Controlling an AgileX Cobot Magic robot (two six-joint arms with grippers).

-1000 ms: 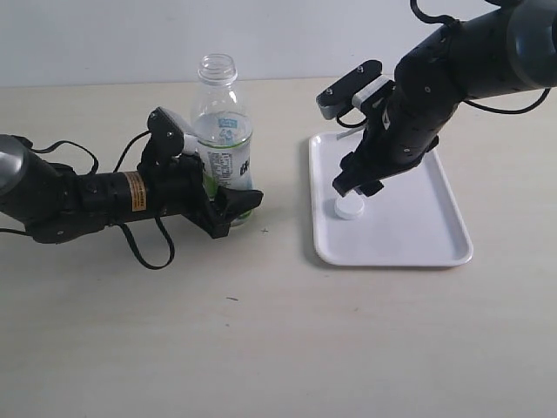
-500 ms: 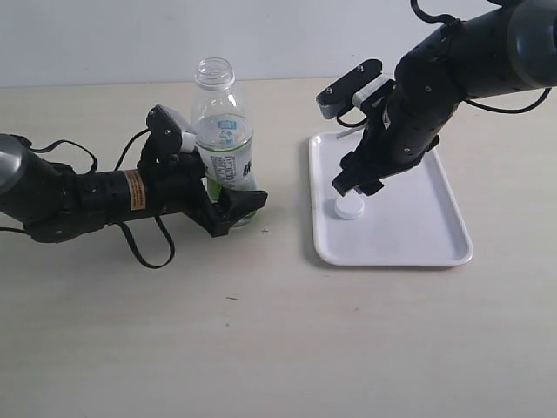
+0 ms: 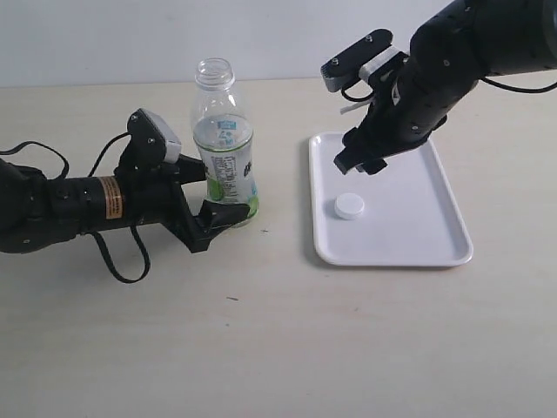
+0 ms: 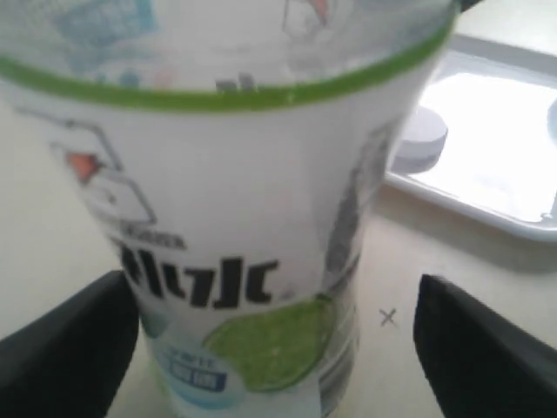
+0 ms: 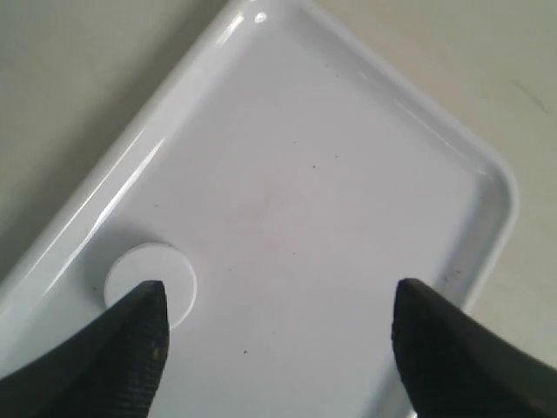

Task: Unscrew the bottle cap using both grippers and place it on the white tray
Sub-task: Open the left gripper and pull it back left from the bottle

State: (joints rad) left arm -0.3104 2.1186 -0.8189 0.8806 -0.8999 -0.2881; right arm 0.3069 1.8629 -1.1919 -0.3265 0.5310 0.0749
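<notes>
Exterior view: the cap [image 3: 349,206] lies flat on the tray [image 3: 418,231], near its left rim. The right gripper [image 3: 359,164] hangs above it, spread wide and holding nothing. The bottle [image 3: 224,157] stands upright on the table [image 3: 261,348]. The left gripper [image 3: 223,190] sits spread around the bottle's bottom, not squeezing it.

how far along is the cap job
Done: the cap lies on the tray, off the open bottle. In hand: nothing; the right gripper is open above the tray, the left gripper open around the bottle. Left: probably only backing away.
</notes>
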